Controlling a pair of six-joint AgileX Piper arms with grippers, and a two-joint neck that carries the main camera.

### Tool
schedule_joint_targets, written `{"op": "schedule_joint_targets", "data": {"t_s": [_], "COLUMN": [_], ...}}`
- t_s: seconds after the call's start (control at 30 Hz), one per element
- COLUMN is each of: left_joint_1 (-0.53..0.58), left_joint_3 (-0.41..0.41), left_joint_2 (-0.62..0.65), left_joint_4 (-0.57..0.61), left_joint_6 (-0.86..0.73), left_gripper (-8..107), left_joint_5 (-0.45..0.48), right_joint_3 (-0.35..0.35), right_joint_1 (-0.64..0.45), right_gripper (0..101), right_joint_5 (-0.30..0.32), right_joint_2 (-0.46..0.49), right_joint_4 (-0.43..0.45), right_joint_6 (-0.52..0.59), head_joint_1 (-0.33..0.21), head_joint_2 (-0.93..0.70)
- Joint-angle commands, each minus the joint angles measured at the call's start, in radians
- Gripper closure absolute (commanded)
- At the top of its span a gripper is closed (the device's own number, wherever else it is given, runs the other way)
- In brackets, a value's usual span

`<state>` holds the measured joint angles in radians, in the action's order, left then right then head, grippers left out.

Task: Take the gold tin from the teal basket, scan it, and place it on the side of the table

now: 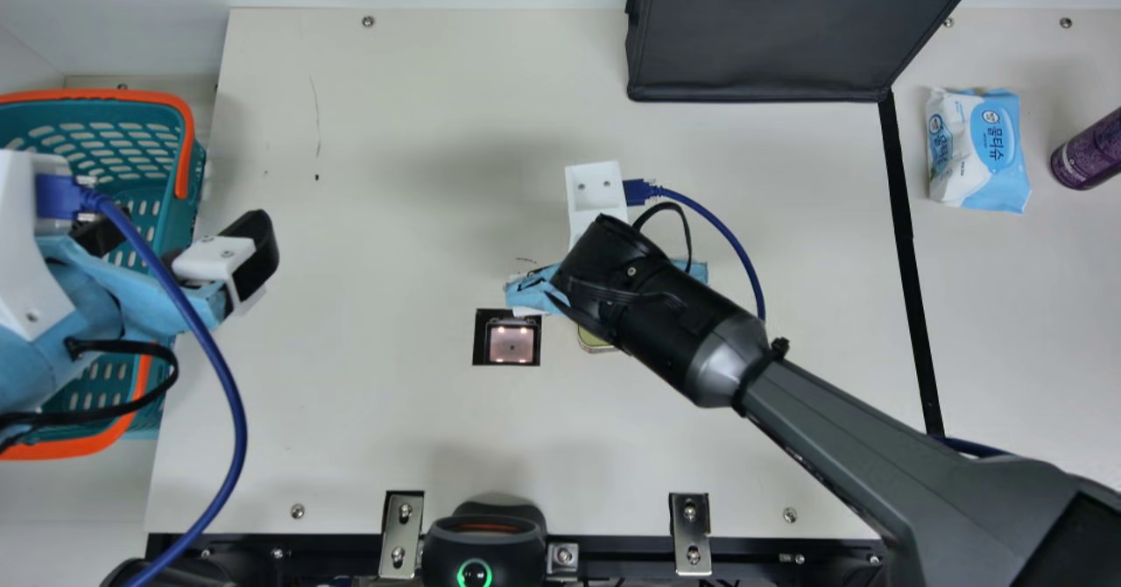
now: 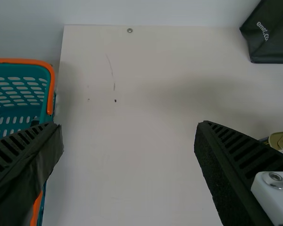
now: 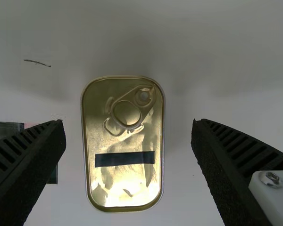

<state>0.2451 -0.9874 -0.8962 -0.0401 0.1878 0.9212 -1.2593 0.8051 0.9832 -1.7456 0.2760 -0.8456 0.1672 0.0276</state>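
Probably the pick-up for scanning. See the rounded-oblong gold metal tin with ring-pull [image 3: 125,176], lying lid up on the cream table [image 3: 245,103], near the dark-framed square scanner window [image 1: 511,343], between the spread black ribbed fingers of the right gripper [image 3: 128,122] but ungripped. Align along the long sides, descend straight, close evenly — low on the side walls, not just at the rim. Beware of tipping or slipping from a shallow pinch on smooth metal. Lift level, then carry over to the window — code side down, though impossible to tell which side from here. Leave the left gripper [image 2: 128,124], also spread, near the teal slotted plastic basket [image 1: 188,210], clear of the path.
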Motion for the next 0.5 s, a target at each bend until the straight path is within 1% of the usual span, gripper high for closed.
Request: {"op": "schedule_joint_targets", "data": {"t_s": [0.0, 0.47], "left_joint_1": [0.000, 0.000], "left_joint_3": [0.000, 0.000], "left_joint_2": [0.000, 0.000], "left_joint_4": [0.000, 0.000], "left_joint_6": [0.000, 0.000], "left_gripper": [9, 9], "left_joint_5": [0.000, 0.000], "right_joint_3": [0.007, 0.063], "right_joint_1": [0.000, -0.019], "right_gripper": [6, 6], "right_joint_5": [-0.013, -0.099], "right_joint_2": [-0.005, -0.036], "right_joint_4": [-0.001, -0.016], "right_joint_6": [-0.007, -0.020], "head_joint_1": [-0.029, -0.029], "head_joint_2": [0.000, 0.000]}}
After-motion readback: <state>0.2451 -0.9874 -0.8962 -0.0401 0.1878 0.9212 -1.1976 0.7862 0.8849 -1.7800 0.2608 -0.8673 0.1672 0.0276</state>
